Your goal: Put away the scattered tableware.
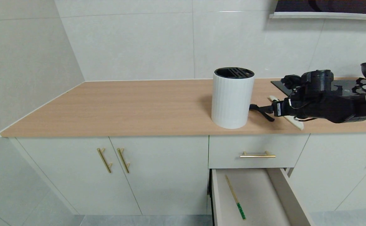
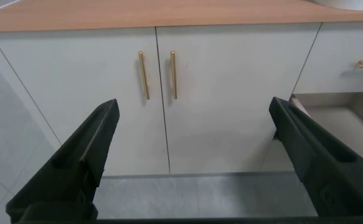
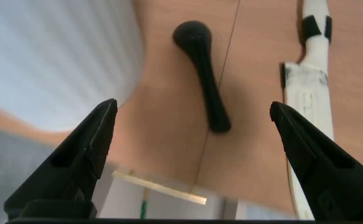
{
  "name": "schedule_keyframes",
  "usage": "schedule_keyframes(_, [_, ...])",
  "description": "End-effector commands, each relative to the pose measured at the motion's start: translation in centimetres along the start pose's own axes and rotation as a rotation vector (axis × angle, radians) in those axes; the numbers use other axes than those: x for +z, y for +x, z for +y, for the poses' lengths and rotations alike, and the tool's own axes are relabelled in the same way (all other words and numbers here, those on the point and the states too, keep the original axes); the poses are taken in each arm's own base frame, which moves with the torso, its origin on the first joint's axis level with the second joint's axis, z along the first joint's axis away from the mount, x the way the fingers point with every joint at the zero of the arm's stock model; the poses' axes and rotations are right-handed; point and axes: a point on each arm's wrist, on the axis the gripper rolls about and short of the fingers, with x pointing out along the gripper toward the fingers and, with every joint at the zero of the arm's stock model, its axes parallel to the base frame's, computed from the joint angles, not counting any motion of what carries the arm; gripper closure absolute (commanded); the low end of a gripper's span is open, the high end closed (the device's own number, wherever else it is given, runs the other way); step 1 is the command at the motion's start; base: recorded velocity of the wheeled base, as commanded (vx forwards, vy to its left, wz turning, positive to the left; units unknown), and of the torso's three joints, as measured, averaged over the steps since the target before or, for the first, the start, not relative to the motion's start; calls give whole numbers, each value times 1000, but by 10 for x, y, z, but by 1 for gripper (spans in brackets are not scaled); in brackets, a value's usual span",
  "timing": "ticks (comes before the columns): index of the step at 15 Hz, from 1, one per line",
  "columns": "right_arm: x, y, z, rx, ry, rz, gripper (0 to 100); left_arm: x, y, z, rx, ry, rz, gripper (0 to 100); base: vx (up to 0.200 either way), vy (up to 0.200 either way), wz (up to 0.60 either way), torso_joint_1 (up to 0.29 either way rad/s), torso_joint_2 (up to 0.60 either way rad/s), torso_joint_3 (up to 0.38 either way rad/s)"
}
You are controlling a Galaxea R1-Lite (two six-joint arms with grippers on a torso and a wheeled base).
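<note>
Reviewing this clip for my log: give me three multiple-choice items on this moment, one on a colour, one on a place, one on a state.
1. What colour is the ribbed wall of the holder? A black; B white; C green.
2. Where does the chopstick lie? A in the open drawer; B inside the holder; C across the holder's top.
3. How is the right gripper? A shut on the chopstick; B shut on the holder's rim; C open.
Key: 1 B, the wall is white under a black top. 2 A, it lies on the drawer's floor. 3 C, its jaws stand wide apart, holding nothing.
</note>
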Motion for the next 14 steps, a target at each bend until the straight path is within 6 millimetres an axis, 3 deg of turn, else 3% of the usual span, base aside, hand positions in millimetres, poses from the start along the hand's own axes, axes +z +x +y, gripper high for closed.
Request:
schedule_keyframes(1, [-22,27,-5,-3,4,26,0,0,0,0,0,0,0,0,0,0,0,0,0,0])
schedule_keyframes(8, [-27,51,-6,-10,33,-1,0,0,0,0,-2,0,0,0,0,0,0,0,0,0])
schedule_keyframes(14, [-30,59,-7,-11,48,3,0,0,0,0,-2,0,0,0,0,0,0,0,0,0])
